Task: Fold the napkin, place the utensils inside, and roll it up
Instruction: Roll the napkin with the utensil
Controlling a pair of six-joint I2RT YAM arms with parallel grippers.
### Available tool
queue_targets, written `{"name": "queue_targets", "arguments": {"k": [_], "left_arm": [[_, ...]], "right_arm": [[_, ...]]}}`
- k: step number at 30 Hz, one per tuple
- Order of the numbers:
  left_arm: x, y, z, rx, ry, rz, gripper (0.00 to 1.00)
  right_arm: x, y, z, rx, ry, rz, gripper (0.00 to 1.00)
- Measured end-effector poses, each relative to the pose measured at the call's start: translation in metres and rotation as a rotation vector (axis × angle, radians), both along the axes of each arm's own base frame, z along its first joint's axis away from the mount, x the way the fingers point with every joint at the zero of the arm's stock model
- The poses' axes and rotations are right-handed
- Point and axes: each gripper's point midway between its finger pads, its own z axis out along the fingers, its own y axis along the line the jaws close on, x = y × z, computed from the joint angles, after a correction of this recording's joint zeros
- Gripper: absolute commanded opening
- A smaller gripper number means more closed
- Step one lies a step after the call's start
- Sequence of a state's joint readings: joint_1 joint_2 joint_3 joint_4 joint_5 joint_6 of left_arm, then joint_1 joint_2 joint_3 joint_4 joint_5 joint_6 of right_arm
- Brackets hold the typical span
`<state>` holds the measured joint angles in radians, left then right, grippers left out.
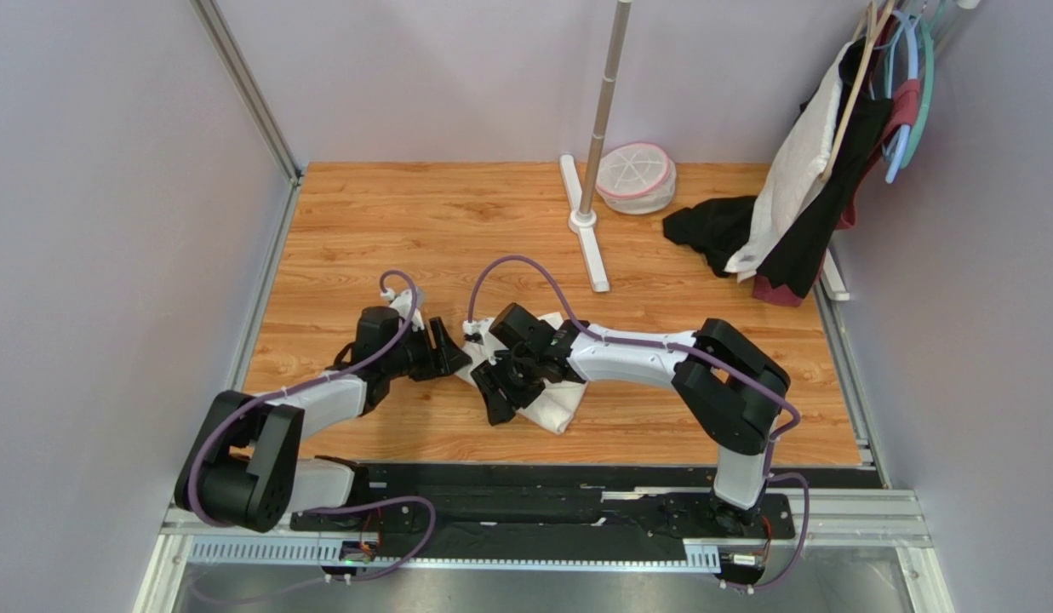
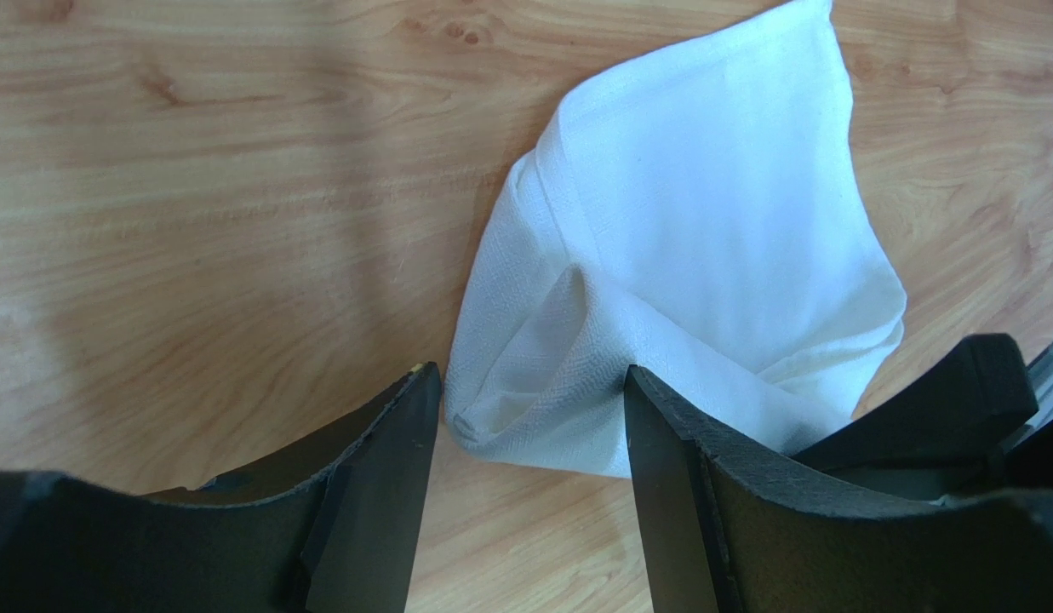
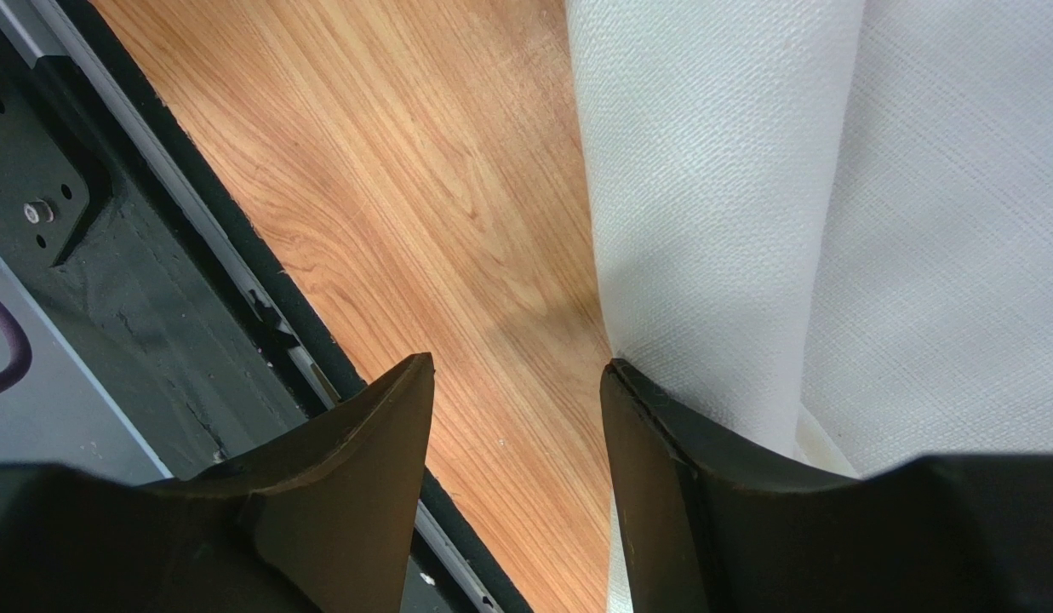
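Napkin sits just below the centre of the top view on the wooden worktop, bunched up between the two arms and near the lower edge of the wood. Left end effector is spread, nothing pinched. In the left wrist view its fingers straddle the lower folded corner of the cloth, one tip just beside each side, likely lined up to nip that corner and tuck or turn it. Right end effector is also spread and holds nothing. In the right wrist view its right-hand finger is at the cloth's long edge, with bare wood in the gap, so it looks set to catch or push that edge. Judgement: the two are placed at the napkin's left part so the bundle can be rolled without spreading open. Napkin look: cream-white, plain coarse weave, soft, already folded over into a lumpy pouch shape with overlapping layers, and a loose tuck and creases at the lower end. Not a tight roll yet. No fork visible in any view; cannot tell whether it is inside the folds.
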<state>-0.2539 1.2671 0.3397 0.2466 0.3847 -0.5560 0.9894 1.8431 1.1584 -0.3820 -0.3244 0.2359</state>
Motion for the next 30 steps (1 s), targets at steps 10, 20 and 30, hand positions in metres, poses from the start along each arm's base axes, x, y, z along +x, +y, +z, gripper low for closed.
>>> {"name": "queue_targets", "arguments": {"k": [10, 20, 30], "left_arm": [[0.013, -0.012, -0.001, -0.06, -0.01, -0.018, 0.19], [0.021, -0.021, 0.011, -0.089, 0.026, -0.041, 0.0], [0.023, -0.022, 0.009, -0.076, 0.138, -0.024, 0.0]], "right_arm": [[0.0, -0.001, 0.001, -0.001, -0.003, -0.002, 0.57], [0.021, -0.005, 0.046, 0.011, -0.238, -0.038, 0.59], [0.03, -0.008, 0.033, -0.089, -0.481, -0.002, 0.57]]}}
